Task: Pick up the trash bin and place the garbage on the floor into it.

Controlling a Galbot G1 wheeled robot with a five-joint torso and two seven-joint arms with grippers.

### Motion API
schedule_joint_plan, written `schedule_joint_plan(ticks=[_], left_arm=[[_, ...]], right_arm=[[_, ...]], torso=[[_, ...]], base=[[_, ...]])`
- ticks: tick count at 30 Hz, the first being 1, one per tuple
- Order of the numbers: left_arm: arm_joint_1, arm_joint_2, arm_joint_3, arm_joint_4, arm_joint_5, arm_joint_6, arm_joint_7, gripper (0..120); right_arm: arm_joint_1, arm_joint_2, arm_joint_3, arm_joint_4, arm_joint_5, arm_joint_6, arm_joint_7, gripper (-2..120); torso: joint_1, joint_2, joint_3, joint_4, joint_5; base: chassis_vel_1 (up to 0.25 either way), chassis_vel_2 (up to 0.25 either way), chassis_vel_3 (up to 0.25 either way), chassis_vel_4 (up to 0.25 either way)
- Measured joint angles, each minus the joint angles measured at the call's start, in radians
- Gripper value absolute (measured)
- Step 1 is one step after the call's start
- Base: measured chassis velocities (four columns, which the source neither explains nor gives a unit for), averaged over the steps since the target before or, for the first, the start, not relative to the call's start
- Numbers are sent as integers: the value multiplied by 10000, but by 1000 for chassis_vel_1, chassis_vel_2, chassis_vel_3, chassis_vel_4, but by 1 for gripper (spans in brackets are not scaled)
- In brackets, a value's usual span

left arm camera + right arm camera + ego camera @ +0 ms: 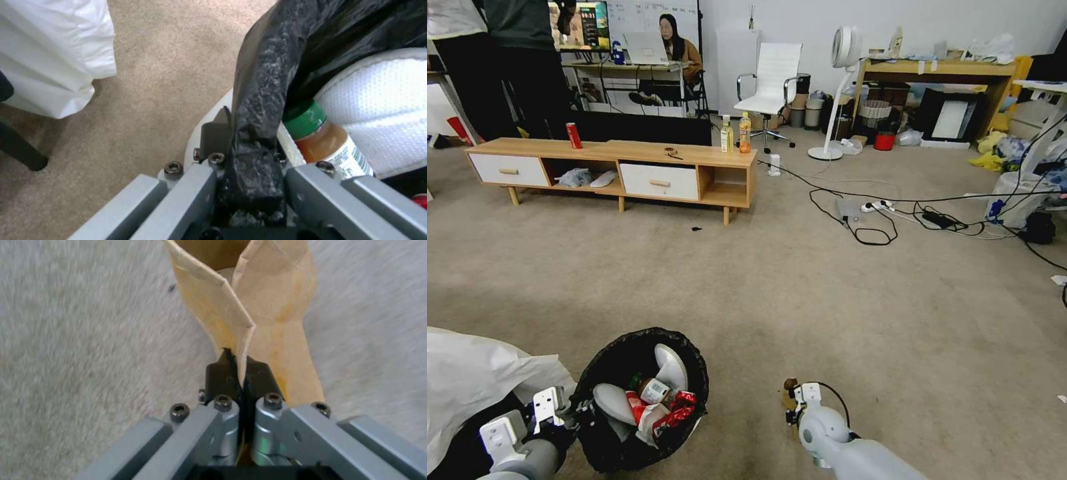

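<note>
left gripper [249, 166] clamps trash bin [627, 393] rim; right gripper [238, 373] pinches paper bag [267, 323].

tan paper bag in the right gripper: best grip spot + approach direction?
Where the right gripper has it now: the bag's flattened paper wall, at the fold beside its open mouth. The tan paper bag is thin and creased there, so shut jaws pinch a single edge firmly. Probably approach along that edge, one finger on each face of the paper. The left gripper clamps the trash bin rim.

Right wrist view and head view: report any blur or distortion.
Right wrist view: carpet smeared, while the tan paper bag pinched in the right gripper stays crisp. Head view: wide-angle bend; the TV bench tilts and the far desk leans.
</note>
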Motion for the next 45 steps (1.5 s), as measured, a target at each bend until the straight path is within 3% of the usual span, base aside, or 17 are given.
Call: schedule_joint_plan(ticks=[10, 12, 17, 24, 34, 45], left_arm=[[-26, 108, 6, -6, -58, 21, -13, 1], [-75, 171, 13, -8, -124, 23, -43, 1], [-157, 196, 69, 2, -267, 26, -108, 1], [-305, 301, 206, 71, -372, 34, -207, 1], [-364, 526, 278, -5, -558, 35, -343, 1], [-372, 624, 279, -134, -604, 36, -379, 1]], right_arm=[[-269, -1359, 566, 2430, 172, 132, 404, 0], [-366, -1889, 888, 3670, 172, 223, 412, 0], [-384, -2465, 1334, 5099, 186, 339, 398, 0], [610, -3145, 1608, 7579, 1133, 740, 242, 0], [2310, -3090, 607, 9454, 3260, 1371, -432, 0], [3797, -2370, -1278, 9438, 3814, 1956, -1112, 0]], torso=[[0, 0, 0, 3, 1], [0, 0, 0, 2, 3], [0, 0, 0, 3, 1], [0, -2, 0, 5, 0], [0, -2, -1, 2, -1], [0, -2, 0, 3, -1]], base=[[0, 0, 0, 0], [0, 0, 0, 0], [0, 0, 0, 0], [0, 0, 0, 0], [0, 0, 0, 0], [0, 0, 0, 0]])
